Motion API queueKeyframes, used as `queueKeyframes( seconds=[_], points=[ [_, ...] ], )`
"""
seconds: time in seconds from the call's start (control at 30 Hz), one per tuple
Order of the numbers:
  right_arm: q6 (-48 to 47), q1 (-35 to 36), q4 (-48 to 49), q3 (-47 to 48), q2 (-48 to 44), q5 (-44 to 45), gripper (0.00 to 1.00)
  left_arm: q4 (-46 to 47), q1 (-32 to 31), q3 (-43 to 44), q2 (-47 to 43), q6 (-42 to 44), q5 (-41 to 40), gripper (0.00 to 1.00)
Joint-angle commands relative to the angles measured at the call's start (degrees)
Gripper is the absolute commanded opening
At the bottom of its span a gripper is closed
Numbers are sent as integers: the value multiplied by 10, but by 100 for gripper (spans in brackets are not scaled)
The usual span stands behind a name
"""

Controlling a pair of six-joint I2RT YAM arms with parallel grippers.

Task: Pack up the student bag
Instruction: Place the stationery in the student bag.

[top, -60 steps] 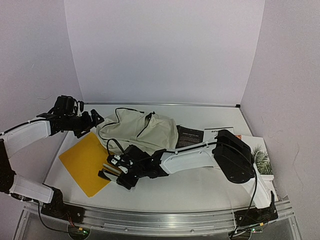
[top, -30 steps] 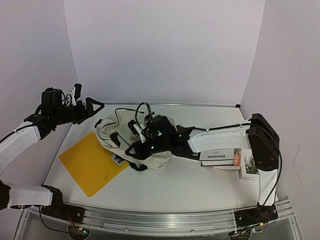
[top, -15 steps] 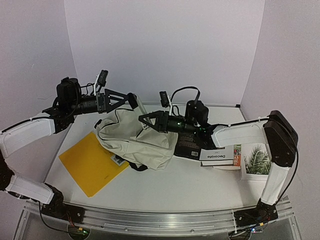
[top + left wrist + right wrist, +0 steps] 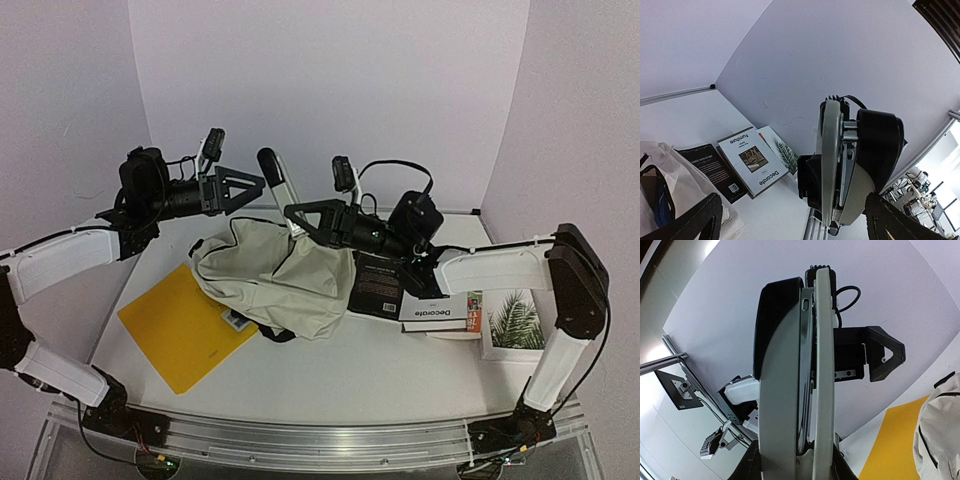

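**Right gripper [image 4: 293, 213] pinches a flat grey-and-black piece [image 4: 277, 175] above the student bag [image 4: 270, 280]**

Seen from the overhead camera, the right gripper sits just above centre frame, its jaws pressed onto the lower end of a thin grey-and-black piece that stands up and leans toward the upper left. The left gripper [image 4: 258, 183] faces it from the left with its jaws spread wide. In the left wrist view its two dark fingers [image 4: 690, 220] fill the bottom corners, and the piece [image 4: 840, 165] stands in the gap between them, untouched.

The cream bag lies slumped on the white table [image 4: 400, 380] directly below both grippers, at centre frame and apart from them. Its black-trimmed edge is nearest the left gripper.

The bag's left side covers a corner of a yellow folder [image 4: 175, 325]. Its right side meets a black book [image 4: 378, 280], which lies beside a white "Decorate" book [image 4: 435, 312] and a palm-leaf cover [image 4: 515, 320].

Much is hard to read. The piece [image 4: 805, 365] shows only edge-on in both wrist views, so it cannot be identified. It also blocks most of the right wrist frame, where the gripper's own fingers barely show. The bag is cut off in both wrist views — a sliver at the lower left [image 4: 660, 185] in one and at the lower right [image 4: 940, 430] in the other.
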Motion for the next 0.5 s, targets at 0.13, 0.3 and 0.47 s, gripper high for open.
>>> queueKeyframes(
  seconds=[0.13,0.3,0.47],
  points=[
    [8,-1,79,11,-18,-12,0,104,-49,64,44,-33,40,99],
    [4,-1,79,1,-20,-3,0,150,-52,60,53,-57,44,90],
    [3,-1,83,-8,-30,6,0,146,-53,60,51,-54,53,87]
  ],
)
